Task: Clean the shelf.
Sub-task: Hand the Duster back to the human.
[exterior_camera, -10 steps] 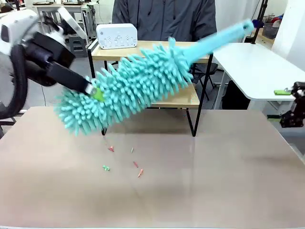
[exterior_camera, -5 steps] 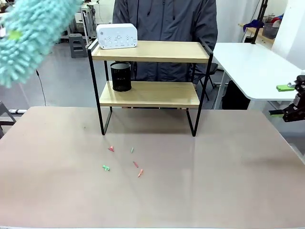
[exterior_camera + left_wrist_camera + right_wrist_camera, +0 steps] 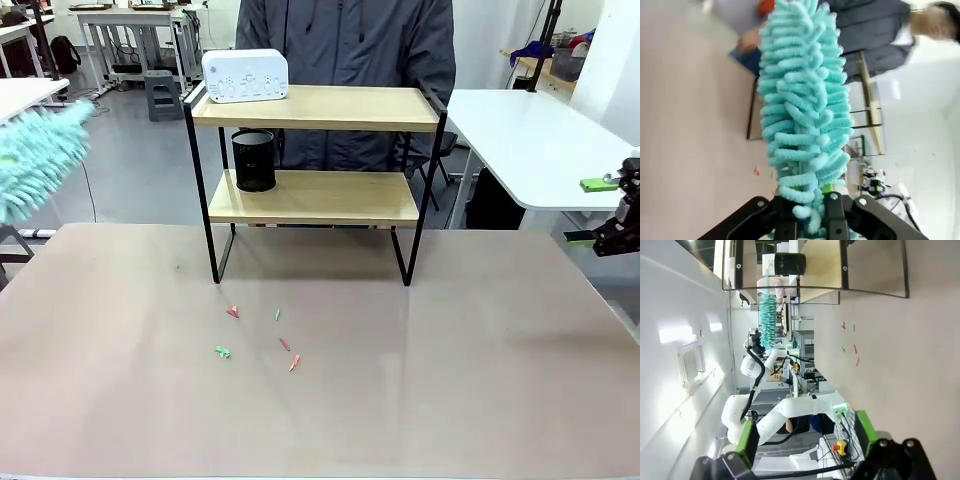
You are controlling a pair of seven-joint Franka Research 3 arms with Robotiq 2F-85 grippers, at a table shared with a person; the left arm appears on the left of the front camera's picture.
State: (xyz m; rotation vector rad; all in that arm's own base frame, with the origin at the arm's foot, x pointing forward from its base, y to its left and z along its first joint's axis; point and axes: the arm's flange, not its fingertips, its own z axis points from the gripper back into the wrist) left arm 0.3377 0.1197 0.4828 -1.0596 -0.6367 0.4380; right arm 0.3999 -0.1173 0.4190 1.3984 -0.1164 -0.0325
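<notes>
Shelf: the shelf [image 3: 315, 150] is standing toward the far side of the counter [image 3: 420, 390], its black frame legs resting on the surface; a person in a dark jacket [image 3: 345, 40] is standing right behind it.
Upper board: a white box-shaped device [image 3: 245, 76] is sitting at the left end.
Lower board: a black mesh cup [image 3: 254, 160] is standing upright at the left end.
Counter: a few small red and green scraps [image 3: 262, 338] are lying in front of the shelf's left leg — apart from one another.
Left gripper [image 3: 812, 212]: its fingers are pressing together on the base of a teal fluffy duster [image 3: 802, 100], which is sticking up and away from the wrist; in the front view the duster [image 3: 35, 160] is showing blurred at the left edge, well apart from the shelf.
Right gripper [image 3: 805, 435]: its green-padded fingers are standing wide apart with nothing between them — in the front view it [image 3: 610, 215] is hanging off the counter's right edge.
</notes>
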